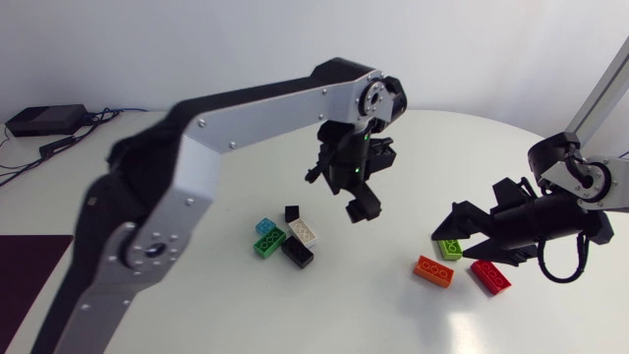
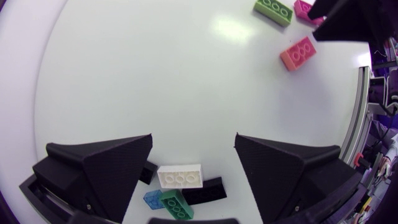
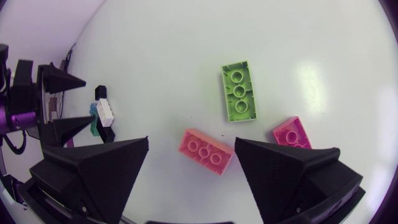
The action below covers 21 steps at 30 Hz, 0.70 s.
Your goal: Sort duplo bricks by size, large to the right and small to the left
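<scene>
Lime brick [image 1: 451, 249] sits half behind the right gripper [image 1: 444, 224] from above, red brick [image 1: 489, 276] partly covered too. Left wrist view: small black brick [image 2: 148, 173] mostly lost behind a finger of the left gripper [image 2: 193, 140], green brick [image 2: 177, 204] vanishing beneath it.

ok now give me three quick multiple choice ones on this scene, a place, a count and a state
1. Where is the white brick? A) mid-table, under the left gripper B) alone at the far edge C) on a yellow brick
2. How many bricks lie by the right gripper? A) one B) three C) five
3. The left gripper is A) shut on the white brick B) open, holding nothing C) shut, empty
Answers: 1 A, the left wrist view shows it under the fingers; 2 B, lime green brick, orange brick, red brick; 3 B, its fingers stand wide apart with nothing between them.
</scene>
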{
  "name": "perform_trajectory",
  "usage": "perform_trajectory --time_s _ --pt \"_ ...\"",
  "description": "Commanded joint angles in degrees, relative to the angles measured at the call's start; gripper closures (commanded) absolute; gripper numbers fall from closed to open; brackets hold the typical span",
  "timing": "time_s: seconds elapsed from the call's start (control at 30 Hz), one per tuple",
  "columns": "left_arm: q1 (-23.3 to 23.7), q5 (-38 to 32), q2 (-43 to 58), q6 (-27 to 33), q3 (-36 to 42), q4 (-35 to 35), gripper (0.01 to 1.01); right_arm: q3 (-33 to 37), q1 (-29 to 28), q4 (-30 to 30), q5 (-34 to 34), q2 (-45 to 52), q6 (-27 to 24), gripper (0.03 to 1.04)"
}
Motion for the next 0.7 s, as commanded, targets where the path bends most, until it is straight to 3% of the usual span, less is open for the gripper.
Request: perform_trajectory --time_s 0.0,0.2,0.37,0.67 --pt "0.5 -0.67 -8.08 0.74 -12.82 3.81 0.082 -1.22 0.63 0.12 -0.14 -0.85 1.42 0.07" --pt "5.15 -0.93 -18.19 1.0 -24.16 7.23 0.082 -1.57 5.37 2.5 0.74 -0.94 4.15 0.07" --pt "7.88 -1.99 -24.69 0.65 -33.12 11.45 0.059 -0.26 17.59 6.27 6.1 2.84 6.08 0.07" --pt "13.42 -1.99 -35.68 -0.67 -44.81 17.43 0.056 13.72 37.89 10.14 19.29 15.84 4.76 0.07"
